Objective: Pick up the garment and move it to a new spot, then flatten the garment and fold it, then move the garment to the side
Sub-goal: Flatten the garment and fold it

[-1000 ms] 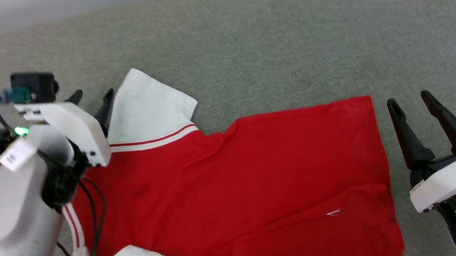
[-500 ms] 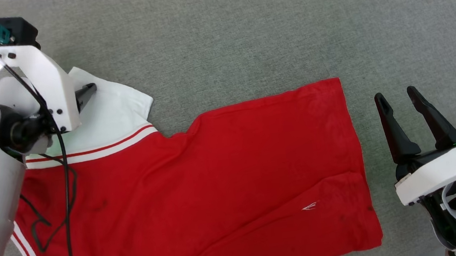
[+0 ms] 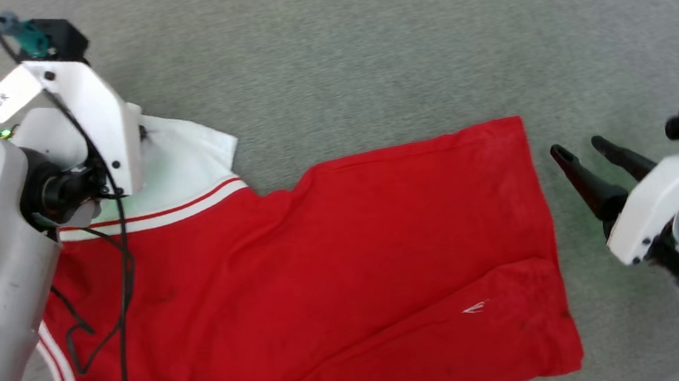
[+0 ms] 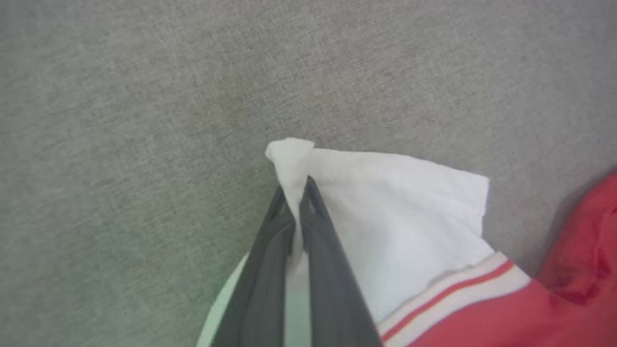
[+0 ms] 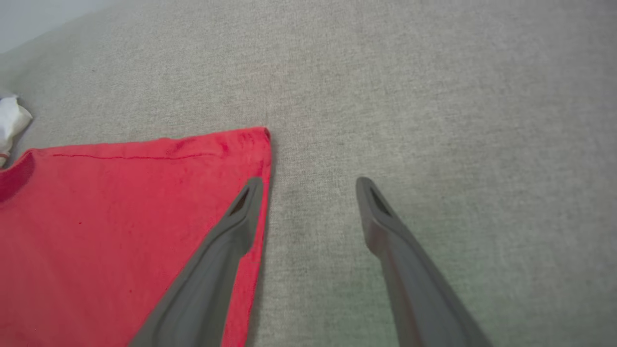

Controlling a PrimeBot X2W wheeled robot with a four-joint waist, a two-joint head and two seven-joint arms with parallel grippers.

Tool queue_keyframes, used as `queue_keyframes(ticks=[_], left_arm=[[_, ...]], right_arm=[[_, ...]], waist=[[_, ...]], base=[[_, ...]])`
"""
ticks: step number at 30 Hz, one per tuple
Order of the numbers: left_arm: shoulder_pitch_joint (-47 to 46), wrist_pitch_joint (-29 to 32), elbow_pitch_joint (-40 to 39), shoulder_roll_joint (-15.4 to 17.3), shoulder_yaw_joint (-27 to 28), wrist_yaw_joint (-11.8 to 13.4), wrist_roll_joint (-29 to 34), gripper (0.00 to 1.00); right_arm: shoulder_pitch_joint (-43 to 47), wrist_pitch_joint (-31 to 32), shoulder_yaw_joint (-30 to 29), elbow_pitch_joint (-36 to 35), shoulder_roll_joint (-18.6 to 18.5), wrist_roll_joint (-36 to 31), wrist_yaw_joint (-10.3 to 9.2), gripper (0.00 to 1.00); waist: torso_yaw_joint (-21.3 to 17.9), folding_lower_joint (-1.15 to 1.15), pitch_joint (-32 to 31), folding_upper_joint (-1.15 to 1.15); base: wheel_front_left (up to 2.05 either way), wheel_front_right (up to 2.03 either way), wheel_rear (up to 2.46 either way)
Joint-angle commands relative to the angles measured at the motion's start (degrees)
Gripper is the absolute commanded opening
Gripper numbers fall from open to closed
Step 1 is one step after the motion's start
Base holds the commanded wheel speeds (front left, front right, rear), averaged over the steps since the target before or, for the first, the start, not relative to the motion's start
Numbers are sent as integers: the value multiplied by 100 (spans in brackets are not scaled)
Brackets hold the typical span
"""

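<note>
The garment (image 3: 323, 269) lies spread on grey cloth, plain red side up, its numerals hidden. Its hem (image 5: 262, 159) faces right. One white sleeve (image 3: 188, 156) with red-white trim points to the upper left and another shows at the bottom left. My left gripper (image 4: 295, 188) is shut on the outer corner of the upper white sleeve (image 4: 385, 217), pinching a fold of cloth; in the head view its fingers are hidden behind the white wrist housing (image 3: 95, 122). My right gripper (image 3: 574, 148) hovers open just right of the hem, with nothing between its fingers (image 5: 236, 226).
The grey fabric surface (image 3: 394, 50) stretches all around the garment, with free room above and to the right. A black cable (image 3: 120, 254) from my left arm dangles over the garment's left part. A pale strip shows at the far upper left (image 5: 29, 19).
My left gripper went from open beside the upper sleeve to shut on its corner. My right gripper has tilted and reached leftward toward the hem. The head camera has shifted too.
</note>
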Motion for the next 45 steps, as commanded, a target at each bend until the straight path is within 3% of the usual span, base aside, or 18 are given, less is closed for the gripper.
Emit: queue_keyframes(ticks=[1,8,15,16,17,18,30,36,45], left_arm=[[12,-56,-87,-33,-17,-16,42,0],[-84,-300,-528,-107,-42,-63,93,0],[80,-485,-739,-48,-44,-67,137,0],[99,-521,-765,-40,-33,-62,132,0],[121,-557,-783,-25,-30,-57,144,0],[148,-602,-792,-11,-20,-45,149,0],[781,-1611,-1019,173,274,75,153,0],[1633,-2145,-1384,407,556,275,-4,0],[3565,-2836,-2175,505,928,823,-434,0]], right_arm=[[-244,204,95,53,-152,80,-5,100],[-932,1255,749,390,-684,359,-5,100],[-1127,2025,1392,800,-867,541,-3,100],[-1099,2177,1480,893,-887,568,-2,58],[-1079,2290,1553,973,-899,602,-2,24],[-1083,2394,1598,1041,-900,652,-2,0],[-1123,1724,758,654,-1228,725,-8,0],[-442,1537,354,371,-1047,587,-8,0],[831,1179,-260,152,-595,407,-9,0]], waist=[[176,0,-15,0],[588,0,88,0],[785,0,143,0],[806,0,145,0],[835,0,143,0],[856,0,136,0],[1089,0,-427,0],[1210,0,-868,0],[1358,0,-1363,0]], base=[[0,0,0],[0,0,0],[0,0,0],[0,0,0],[0,0,0],[0,0,0],[0,0,0],[0,0,0],[0,0,0]])
